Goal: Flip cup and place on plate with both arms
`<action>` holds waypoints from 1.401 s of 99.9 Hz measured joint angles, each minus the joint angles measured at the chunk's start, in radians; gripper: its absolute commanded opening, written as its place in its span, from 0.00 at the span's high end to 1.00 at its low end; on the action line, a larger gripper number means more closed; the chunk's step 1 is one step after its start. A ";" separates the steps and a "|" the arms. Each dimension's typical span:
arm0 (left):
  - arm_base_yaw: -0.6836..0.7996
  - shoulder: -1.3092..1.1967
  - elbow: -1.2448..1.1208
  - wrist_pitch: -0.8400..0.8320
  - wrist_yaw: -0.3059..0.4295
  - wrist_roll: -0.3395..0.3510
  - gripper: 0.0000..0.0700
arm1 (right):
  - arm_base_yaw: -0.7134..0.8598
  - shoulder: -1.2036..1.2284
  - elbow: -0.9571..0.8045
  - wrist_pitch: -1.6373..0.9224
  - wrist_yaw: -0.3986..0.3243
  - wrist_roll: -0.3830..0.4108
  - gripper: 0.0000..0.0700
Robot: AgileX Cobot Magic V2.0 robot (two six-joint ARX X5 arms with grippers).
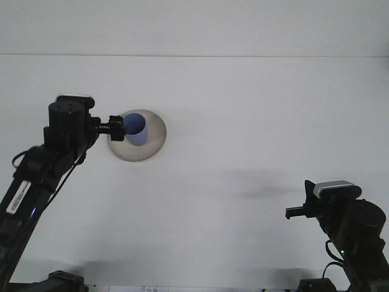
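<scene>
A blue cup [136,129] stands mouth-up on the beige plate [144,151] at the left of the white table. My left gripper [117,126] is level with the plate's left rim, just left of the cup and pointing right at it. It is open, with nothing between its fingers, and I cannot tell whether a fingertip touches the cup. At the lower right, far from the plate, my right gripper [294,213] points left. Its fingers show as one thin bar, shut on nothing.
The left arm [30,182] slopes down to the lower left corner. The right arm's base [358,231] fills the lower right corner. White tabletop stretches between the plate and the right arm, and the table's far edge [243,56] runs across the top.
</scene>
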State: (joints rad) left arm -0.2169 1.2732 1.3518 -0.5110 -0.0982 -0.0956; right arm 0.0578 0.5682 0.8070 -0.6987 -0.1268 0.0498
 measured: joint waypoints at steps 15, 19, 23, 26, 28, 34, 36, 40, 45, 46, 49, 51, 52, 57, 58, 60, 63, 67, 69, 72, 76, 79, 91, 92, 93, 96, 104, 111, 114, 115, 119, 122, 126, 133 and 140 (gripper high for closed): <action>0.000 -0.241 -0.283 0.136 0.000 -0.042 0.24 | 0.000 0.000 0.000 0.004 0.000 0.000 1.00; 0.000 -0.303 -0.354 0.159 0.000 -0.054 0.25 | 0.000 0.000 0.000 0.004 0.000 0.000 1.00; 0.000 -0.353 -0.414 0.164 0.000 -0.063 0.29 | 0.000 0.000 0.000 0.004 0.000 0.000 1.00; 0.000 -0.393 -0.463 0.163 0.000 -0.071 0.35 | 0.000 0.000 0.000 0.004 0.000 0.000 1.00; 0.000 -0.424 -0.502 0.159 0.000 -0.077 0.41 | 0.000 0.000 0.000 0.004 0.000 0.000 1.00; 0.000 -0.489 -0.579 0.146 0.000 -0.084 0.67 | 0.000 0.000 0.000 0.004 0.000 0.000 1.00; 0.000 -0.509 -0.600 0.141 0.000 -0.087 0.77 | 0.000 0.000 0.000 0.005 0.000 0.000 1.00; 0.000 -0.548 -0.632 0.134 0.000 -0.090 0.97 | 0.000 0.000 0.000 0.005 0.000 0.000 1.00; 0.000 -0.596 -0.658 0.132 0.000 -0.092 0.98 | 0.000 0.000 0.000 0.006 0.000 0.000 1.00; 0.000 -0.607 -0.662 0.131 0.000 -0.095 0.99 | 0.000 0.000 0.000 0.006 0.000 0.000 1.00; 0.000 -0.630 -0.667 0.130 0.000 -0.098 0.99 | 0.000 0.000 0.000 0.006 0.000 0.000 1.00; 0.000 -0.652 -0.668 0.129 0.000 -0.099 0.99 | 0.000 0.000 0.000 0.006 0.000 0.000 1.00; 0.000 -0.660 -0.668 0.129 0.000 -0.099 0.99 | 0.000 0.000 0.000 0.006 0.000 0.000 1.00; 0.000 -0.693 -0.668 0.136 0.000 -0.100 0.99 | 0.000 0.000 0.000 0.006 0.000 0.000 1.00; 0.000 -0.699 -0.668 0.137 0.000 -0.100 0.99 | 0.000 0.000 0.000 0.006 0.000 0.000 1.00; 0.000 -0.708 -0.668 0.138 0.000 -0.100 0.99 | 0.000 0.000 0.000 0.006 0.000 0.000 1.00; 0.000 -0.726 -0.668 0.138 0.000 -0.100 0.98 | 0.000 0.000 0.000 0.006 0.000 0.000 1.00; 0.000 -0.743 -0.668 0.138 0.000 -0.100 0.98 | 0.000 0.000 0.000 0.006 0.000 0.000 1.00; 0.000 -0.753 -0.668 0.138 0.000 -0.100 0.98 | 0.000 0.000 0.000 0.007 0.000 0.000 1.00; 0.000 -0.762 -0.668 0.138 0.000 -0.100 0.98 | 0.000 0.000 0.000 0.007 0.000 0.000 1.00; 0.000 -0.775 -0.668 0.137 0.000 -0.100 0.98 | 0.000 0.000 0.000 0.007 0.000 0.000 1.00; 0.000 -0.784 -0.668 0.137 0.000 -0.100 0.98 | 0.000 0.000 0.000 0.007 0.000 0.000 1.00; 0.000 -0.819 -0.668 0.137 0.000 -0.100 0.98 | 0.000 0.000 0.000 0.007 0.000 0.000 1.00; 0.000 -0.823 -0.668 0.137 0.000 -0.100 0.98 | 0.000 0.000 0.000 0.007 0.000 0.000 1.00; 0.000 -0.824 -0.668 0.137 0.000 -0.100 0.98 | 0.000 0.000 0.000 0.007 0.000 0.000 1.00; 0.000 -0.834 -0.668 0.137 0.000 -0.101 0.98 | 0.000 0.000 0.000 0.007 0.000 0.000 1.00; 0.000 -0.861 -0.668 0.137 0.000 -0.101 0.98 | 0.000 0.000 0.000 0.007 0.000 0.000 1.00; 0.000 -0.876 -0.668 0.137 0.000 -0.101 0.98 | 0.000 0.000 0.000 0.007 0.000 0.000 1.00; 0.000 -0.883 -0.668 0.137 0.000 -0.101 0.98 | 0.000 0.000 0.000 0.007 0.000 0.000 1.00; 0.000 -0.885 -0.668 0.137 0.000 -0.101 0.98 | 0.000 0.000 0.000 0.007 0.000 0.000 1.00; 0.000 -0.895 -0.668 0.137 0.000 -0.101 0.98 | 0.000 0.000 0.000 0.007 0.000 0.000 1.00; 0.000 -0.902 -0.668 0.137 0.000 -0.101 0.98 | 0.000 0.000 0.000 0.007 0.000 0.000 1.00; 0.000 -0.911 -0.668 0.137 0.000 -0.101 0.98 | 0.000 0.000 0.000 0.007 0.000 0.000 1.00; 0.000 -0.925 -0.668 0.137 0.000 -0.101 0.98 | 0.000 0.000 0.000 0.007 0.000 0.000 1.00; 0.000 -0.936 -0.668 0.137 0.000 -0.101 0.98 | 0.000 0.000 0.000 0.007 0.000 0.000 1.00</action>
State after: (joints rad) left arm -0.2165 0.3374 0.6842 -0.3740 -0.0982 -0.1970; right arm 0.0578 0.5682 0.8070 -0.6914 -0.1268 0.0498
